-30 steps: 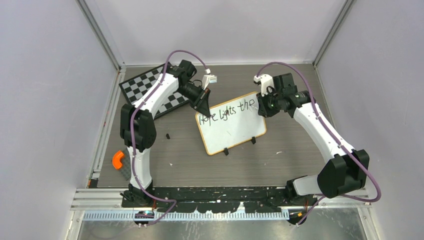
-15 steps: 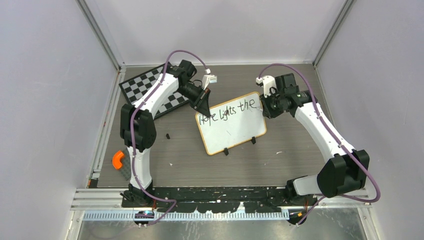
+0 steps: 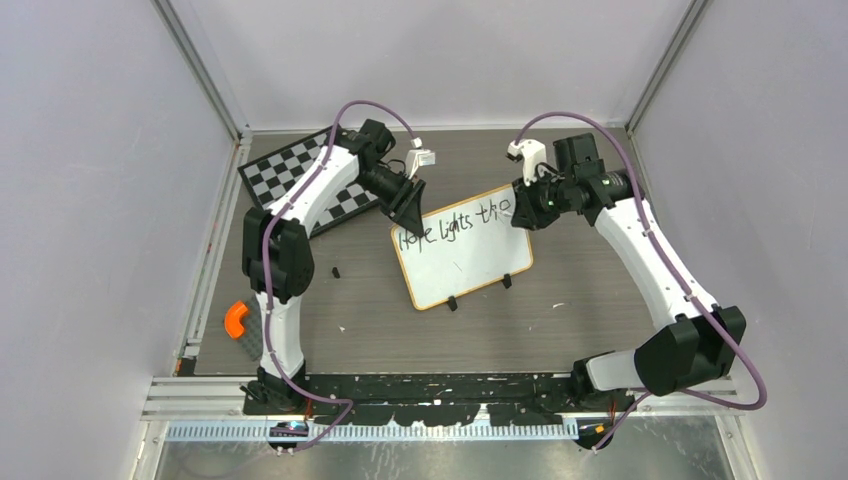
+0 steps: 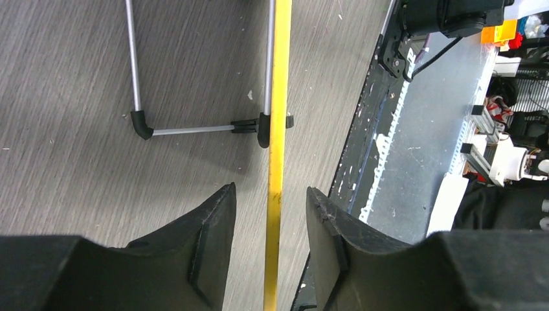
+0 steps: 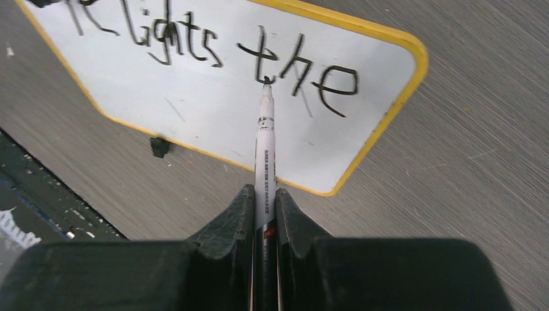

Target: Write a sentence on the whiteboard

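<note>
Grey wood-grain bench (image 3: pixel 500 320) | whiteboard (image 3: pixel 465 262) at centre of overhead frame, reading "Hope lights the" | left tool (image 4: pixel 270 194) jaws apart, straddling its yellow rim at the upper-left corner, gaps either side, gripping nothing | right tool (image 5: pixel 264 193) clamped on marker (image 5: pixel 265 136), tip lifted off board in front of the "t" of "the" | chessboard (image 3: pixel 290 175) upper left

The whiteboard (image 3: pixel 462 262) is a white rounded rectangle with a yellow-orange rim and two black clip feet, standing on the tabletop (image 3: pixel 400 330). "Hope lights the" runs along its top. Its upper-left edge passes untouched between the parted fingers of the left hand (image 4: pixel 270 190). The word "the" sits behind the tip of the marker (image 5: pixel 265 142) gripped by the right hand (image 5: pixel 264 194).
</note>
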`<move>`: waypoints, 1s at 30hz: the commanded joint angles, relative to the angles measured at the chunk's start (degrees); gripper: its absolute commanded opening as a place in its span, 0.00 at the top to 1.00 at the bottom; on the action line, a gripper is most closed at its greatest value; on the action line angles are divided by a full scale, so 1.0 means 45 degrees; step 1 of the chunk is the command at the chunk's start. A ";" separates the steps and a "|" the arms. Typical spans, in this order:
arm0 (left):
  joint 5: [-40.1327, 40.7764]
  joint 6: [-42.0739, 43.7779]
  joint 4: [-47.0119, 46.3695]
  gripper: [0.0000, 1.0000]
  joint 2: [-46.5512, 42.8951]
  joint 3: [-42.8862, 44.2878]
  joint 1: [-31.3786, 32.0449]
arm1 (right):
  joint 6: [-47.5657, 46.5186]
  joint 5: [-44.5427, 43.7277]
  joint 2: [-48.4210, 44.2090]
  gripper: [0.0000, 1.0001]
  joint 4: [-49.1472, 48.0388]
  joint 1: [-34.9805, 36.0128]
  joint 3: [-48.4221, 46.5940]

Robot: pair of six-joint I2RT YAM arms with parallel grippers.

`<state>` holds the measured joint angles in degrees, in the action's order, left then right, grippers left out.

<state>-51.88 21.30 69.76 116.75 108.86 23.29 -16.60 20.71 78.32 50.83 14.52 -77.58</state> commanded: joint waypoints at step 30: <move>-0.1621 0.0170 -0.1294 0.54 -0.2130 -0.3278 -0.1469 | 0.0833 -0.2199 0.0309 1.00 -0.3819 0.6958 0.2438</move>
<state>-56.80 20.86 65.41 108.84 93.54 15.33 -13.17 13.98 79.33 38.33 44.47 -67.64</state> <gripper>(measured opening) 0.470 0.193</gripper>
